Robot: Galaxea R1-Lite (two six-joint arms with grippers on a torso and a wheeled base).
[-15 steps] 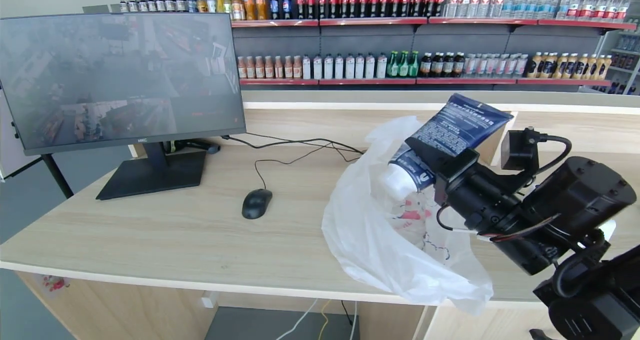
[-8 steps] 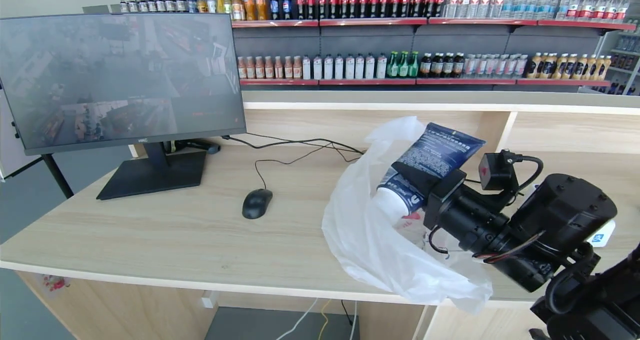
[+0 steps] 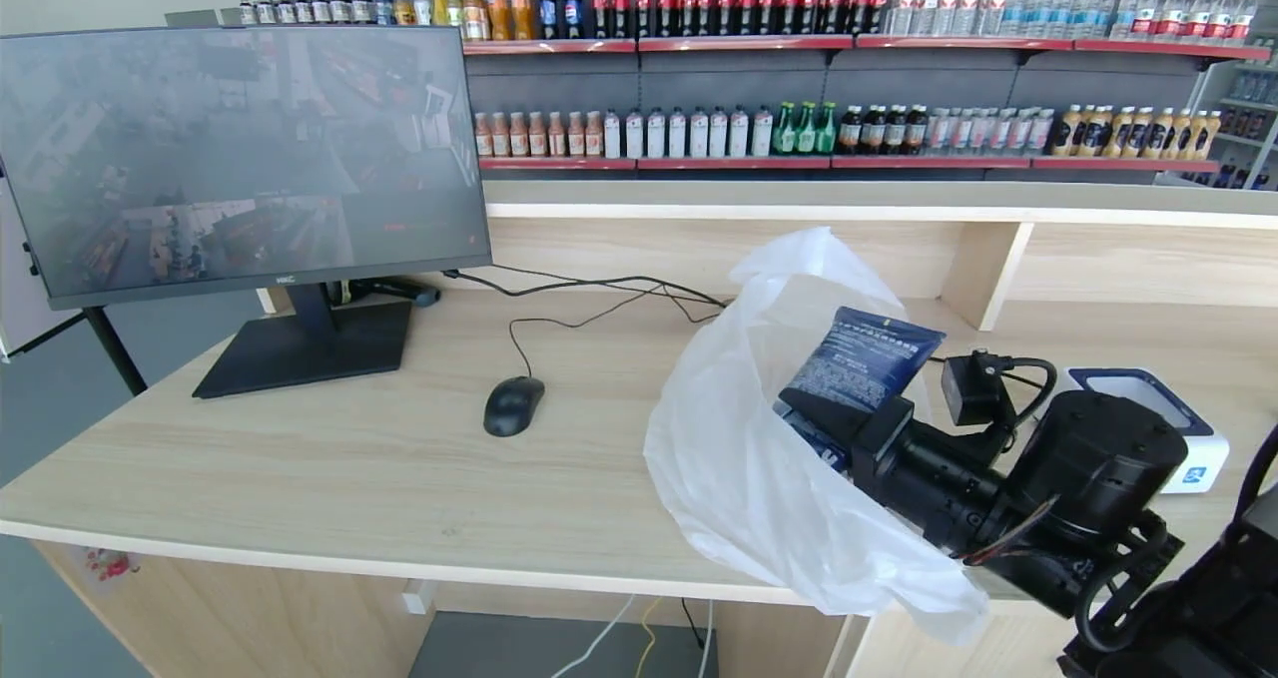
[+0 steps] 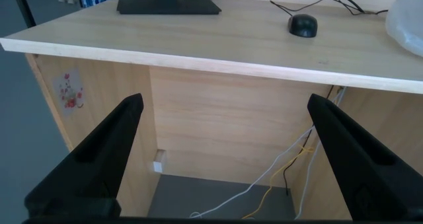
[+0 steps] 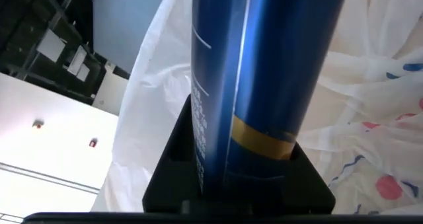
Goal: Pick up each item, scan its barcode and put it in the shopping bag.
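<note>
One blue tube (image 3: 861, 368) juts from the right hand (image 3: 831, 416) into the bag (image 3: 759, 498).

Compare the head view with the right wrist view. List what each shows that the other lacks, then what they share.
Head view, not the wrist: the monitor, the mouse, the scanner beside the shopping bag, and the bottle shelves behind the counter. Right wrist view, not the head: a gold band around the blue tube, and red and blue print on the shopping bag's plastic. Both: the right gripper shut on the blue tube, whose lower end sits inside the shopping bag.
</note>
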